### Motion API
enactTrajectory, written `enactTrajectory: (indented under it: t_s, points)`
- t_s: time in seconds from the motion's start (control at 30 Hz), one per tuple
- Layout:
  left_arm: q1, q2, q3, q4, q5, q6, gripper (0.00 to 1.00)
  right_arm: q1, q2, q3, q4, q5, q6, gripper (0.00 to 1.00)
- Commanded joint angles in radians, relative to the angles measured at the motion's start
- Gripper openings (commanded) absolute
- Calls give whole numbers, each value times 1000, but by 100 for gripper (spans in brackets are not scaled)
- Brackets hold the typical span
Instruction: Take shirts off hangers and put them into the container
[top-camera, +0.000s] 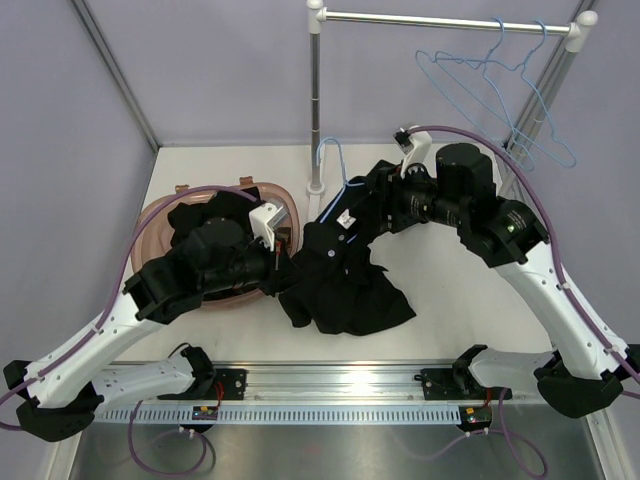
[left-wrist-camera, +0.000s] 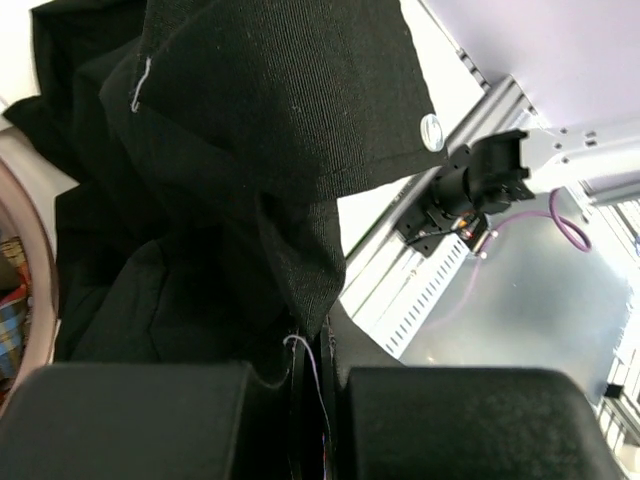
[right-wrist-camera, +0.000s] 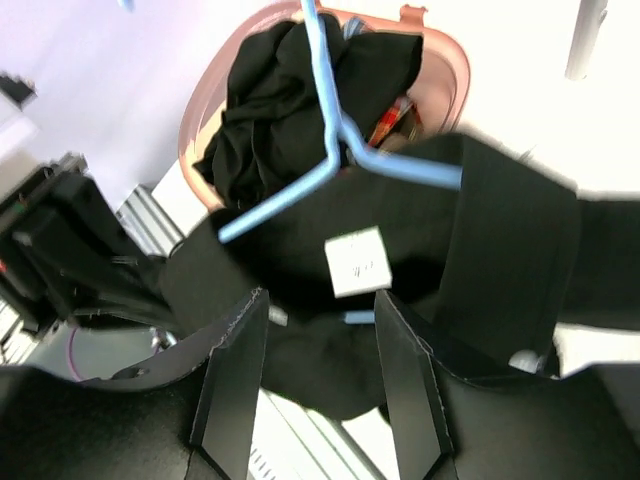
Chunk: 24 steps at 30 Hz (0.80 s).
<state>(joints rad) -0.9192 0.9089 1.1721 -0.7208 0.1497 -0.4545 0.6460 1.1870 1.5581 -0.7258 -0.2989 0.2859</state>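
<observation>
A black shirt (top-camera: 345, 285) is held up crumpled above the table right of the container (top-camera: 165, 215), still on a light-blue hanger (right-wrist-camera: 330, 150) whose hook (top-camera: 330, 155) sticks up toward the back. My left gripper (left-wrist-camera: 318, 345) is shut on a fold of this shirt (left-wrist-camera: 250, 120) at its left edge. My right gripper (right-wrist-camera: 320, 305) stands open over the collar by the white label (right-wrist-camera: 357, 262), its jaws apart with cloth and a bit of hanger bar between them. Another black shirt (right-wrist-camera: 290, 90) fills the container (right-wrist-camera: 440, 60), with plaid cloth (right-wrist-camera: 392, 120) showing under it.
Two bare light-blue hangers (top-camera: 500, 90) hang on the white-and-metal rail (top-camera: 440, 18) at the back right. The rail's post (top-camera: 315, 110) stands just behind the shirt. A slotted metal rail (top-camera: 330, 410) runs along the near edge between the arm bases.
</observation>
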Motion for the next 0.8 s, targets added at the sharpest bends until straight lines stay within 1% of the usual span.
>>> enactTrajectory:
  t_s: [0.0,0.33,0.53,0.77]
  points:
    - [-12,-22,26,41,67,-6,0,10,20,102,12,33,-54,54]
    - [-18,-13,29,47,102,2,0,18,72,172,17,43,-68,54]
    - [-30,-24,23,76,151,0,0,18,108,181,34,46,-77,55]
    - [-32,-42,11,78,163,4,0,18,143,188,45,63,-91,54]
